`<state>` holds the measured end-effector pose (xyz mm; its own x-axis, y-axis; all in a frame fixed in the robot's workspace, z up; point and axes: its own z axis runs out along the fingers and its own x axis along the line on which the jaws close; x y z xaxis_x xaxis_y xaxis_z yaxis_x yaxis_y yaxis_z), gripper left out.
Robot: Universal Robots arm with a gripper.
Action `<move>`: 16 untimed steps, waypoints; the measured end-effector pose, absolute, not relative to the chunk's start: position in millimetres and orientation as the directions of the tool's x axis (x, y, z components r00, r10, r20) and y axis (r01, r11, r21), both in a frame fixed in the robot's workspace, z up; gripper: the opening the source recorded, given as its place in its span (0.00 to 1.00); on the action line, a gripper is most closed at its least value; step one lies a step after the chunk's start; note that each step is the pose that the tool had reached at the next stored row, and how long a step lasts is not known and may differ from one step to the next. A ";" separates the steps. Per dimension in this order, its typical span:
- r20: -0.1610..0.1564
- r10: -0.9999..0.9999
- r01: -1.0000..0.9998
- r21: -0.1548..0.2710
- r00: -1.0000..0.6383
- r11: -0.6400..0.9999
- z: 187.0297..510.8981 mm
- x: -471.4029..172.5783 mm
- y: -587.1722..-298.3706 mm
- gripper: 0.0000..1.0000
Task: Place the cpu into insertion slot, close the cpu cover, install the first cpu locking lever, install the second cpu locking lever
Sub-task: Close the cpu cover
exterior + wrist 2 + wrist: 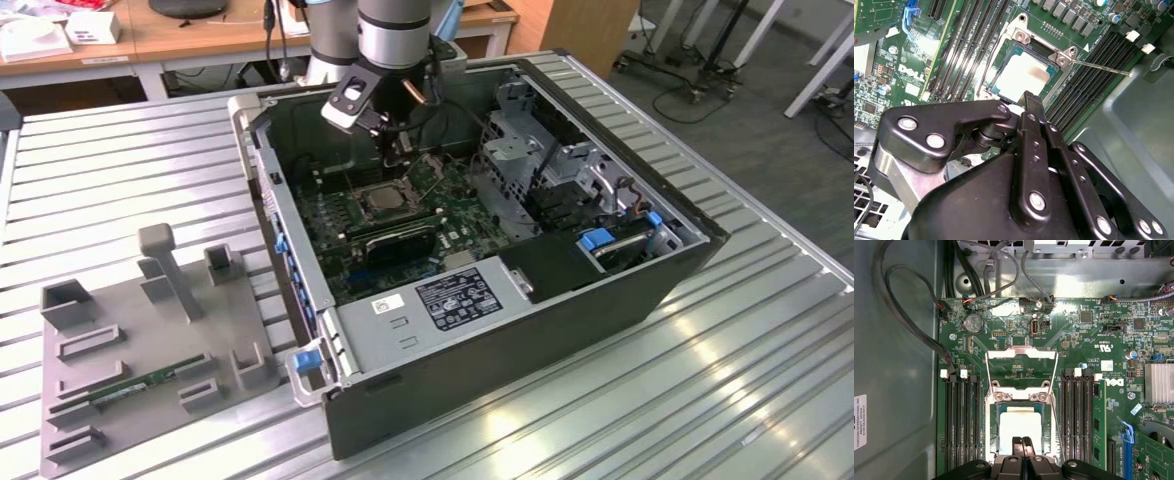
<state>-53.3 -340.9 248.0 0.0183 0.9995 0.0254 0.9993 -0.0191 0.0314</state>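
The cpu (1020,426) (1023,74) lies flat in the insertion slot (995,440) (386,199) on the green motherboard, its pale metal top showing. The cpu cover (1021,354) stands swung open behind the socket, and the board is visible through its window. A thin locking lever (1055,412) (1102,67) sticks out unlatched along one side of the socket. My gripper (1022,439) (1032,96) (395,158) hangs just above the cpu's near edge. It is shut, with nothing between its fingers.
Black memory slots (961,425) (1076,420) flank the socket. Cables (909,315) run along the case wall, and a heatsink (1158,383) sits nearby. A drive cage (514,150) fills the case's far side. At the exterior view's left, a grey fixture (140,350) holds a green memory stick (134,386).
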 end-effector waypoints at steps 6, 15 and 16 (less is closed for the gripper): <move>0.026 1.000 0.999 0.031 0.018 -0.019 248.1 -53.3 -340.9 0.11; 0.025 1.000 0.999 0.031 0.018 -0.019 251.7 -53.3 -340.9 0.11; 0.025 1.000 0.999 0.031 0.018 -0.019 253.2 -53.3 -340.8 0.11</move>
<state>-53.3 -340.8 253.2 0.0183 0.9995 0.0254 0.9993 -0.0191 0.0314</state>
